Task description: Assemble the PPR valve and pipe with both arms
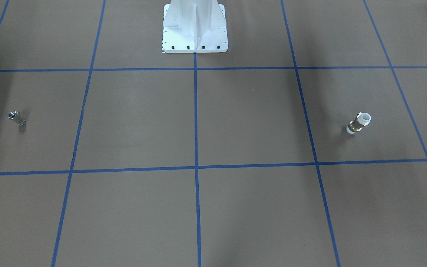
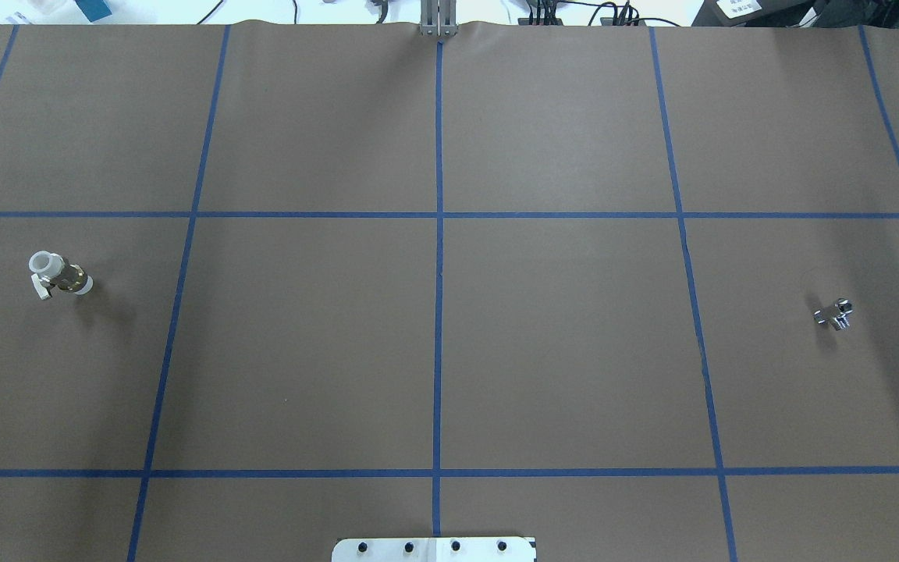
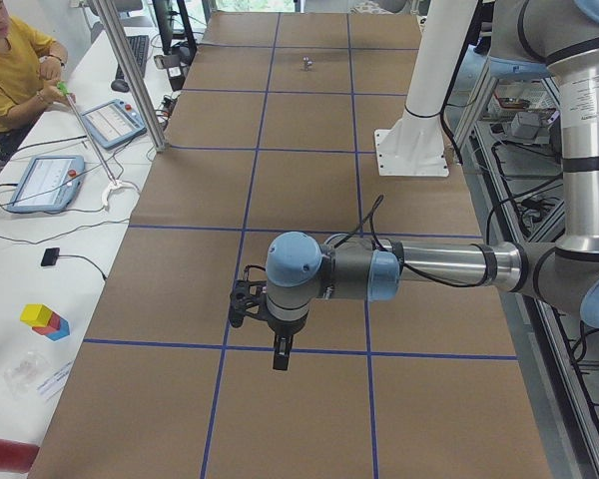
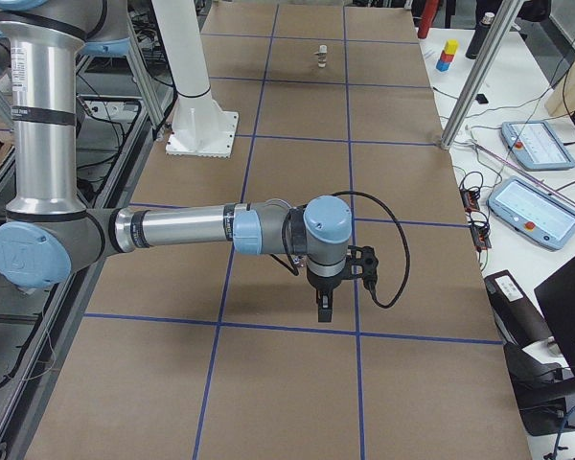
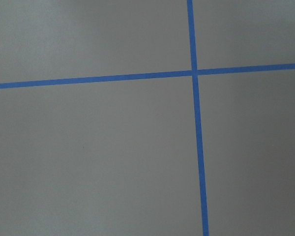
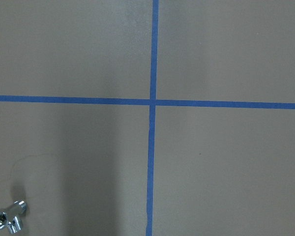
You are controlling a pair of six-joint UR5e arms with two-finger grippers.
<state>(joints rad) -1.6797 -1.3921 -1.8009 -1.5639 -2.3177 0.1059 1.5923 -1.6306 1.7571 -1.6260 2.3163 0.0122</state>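
- The left gripper (image 3: 279, 354) hung above the table (image 2: 559, 351), fingers pointing down and holding nothing. It showed only in the side view, so I could not tell how far its jaws stood apart.
- The right gripper (image 4: 324, 307) hung the same way, empty. Its opening was likewise impossible to judge.
- The PPR valve (image 2: 59, 275) rested on the table on the left gripper's side. It was outside that gripper's wrist view, so not directly beneath it, and well apart from the right gripper.
- The pipe (image 6: 7, 220) lay near the right gripper, off to 1 side rather than under it, at the corner of its wrist view.
- The valve looked rigid and fairly dense for its size. The brass middle band seemed the best hold, clear of the side lever, leaving 1 white end free.
- It possibly stood upright, though the angle left that unsure. If it was, it could tip at a glancing touch.
- The pipe was probably light, stiff and slippery. A grip across its narrow body would leave the mating end exposed.
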